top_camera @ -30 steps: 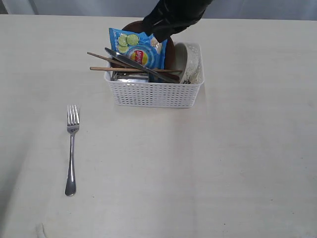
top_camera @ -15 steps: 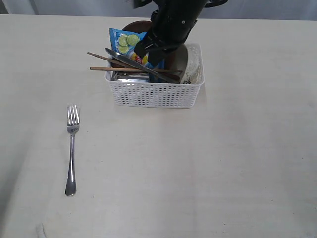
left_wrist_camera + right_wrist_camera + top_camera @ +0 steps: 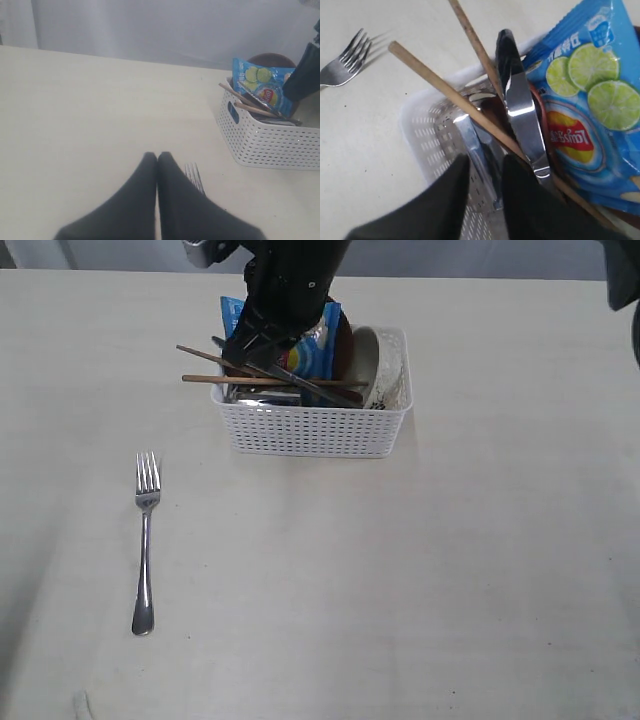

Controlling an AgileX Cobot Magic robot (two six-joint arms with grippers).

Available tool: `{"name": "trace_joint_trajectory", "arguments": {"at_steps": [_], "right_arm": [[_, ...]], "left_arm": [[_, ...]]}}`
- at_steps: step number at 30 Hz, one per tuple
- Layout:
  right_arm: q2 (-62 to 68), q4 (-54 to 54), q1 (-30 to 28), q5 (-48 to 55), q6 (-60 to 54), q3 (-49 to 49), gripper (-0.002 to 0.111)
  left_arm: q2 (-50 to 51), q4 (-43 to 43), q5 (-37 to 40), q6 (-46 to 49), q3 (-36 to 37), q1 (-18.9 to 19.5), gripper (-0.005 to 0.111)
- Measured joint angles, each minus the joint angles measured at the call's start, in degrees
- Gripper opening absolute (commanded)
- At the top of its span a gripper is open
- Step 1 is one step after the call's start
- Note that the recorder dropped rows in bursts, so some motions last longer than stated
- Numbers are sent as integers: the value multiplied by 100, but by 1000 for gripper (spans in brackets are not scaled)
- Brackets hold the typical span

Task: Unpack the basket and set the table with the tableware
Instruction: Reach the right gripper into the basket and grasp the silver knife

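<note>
Right wrist view: we are hovering our right gripper [image 3: 486,160], jaws slightly parted and empty, over the knife [image 3: 520,120] lying topmost in the basket [image 3: 415,135] at twelve o'clock on the table [image 3: 450,570], likely the easiest pick, while our left gripper [image 3: 157,159], pressed together, is waiting near the fork [image 3: 196,178].

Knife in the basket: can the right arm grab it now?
Probably yes. The right gripper hangs just above the basket, jaws a little apart, and the knife lies on top of the chopsticks with nothing over it. The chip bag sits close beside it, though.
</note>
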Motion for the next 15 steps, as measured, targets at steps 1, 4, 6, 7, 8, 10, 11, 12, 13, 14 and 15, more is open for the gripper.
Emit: {"name": "trace_joint_trajectory", "arguments": {"at_steps": [1,4,6,7,8,10,11,12,13,14,15], "right_arm": [[33,-27,0,11,36,-16,50],[86,-70,0,-14,100,-37,47],[95,-83,0,-78,113,-41,41],[95,-97,0,-134,124,-51,38],[95,-107,0,-187,124,-51,36],[95,-147,0,-259,124,-51,36],[95,-192,0,-298,124,-51,36],[95,-209,0,-312,124,-51,36],[95,-234,0,-335,135,-51,36],[111,-284,0,-335,135,-51,36],[126,-320,0,-335,146,-51,36]], "left_arm": [[0,0,0,0,0,0,0],[0,0,0,0,0,0,0],[0,0,0,0,0,0,0],[0,0,0,0,0,0,0],[0,0,0,0,0,0,0],[0,0,0,0,0,0,0],[0,0,0,0,0,0,0],[0,0,0,0,0,0,0],[0,0,0,0,0,0,0],[0,0,0,0,0,0,0],[0,0,0,0,0,0,0]]}}
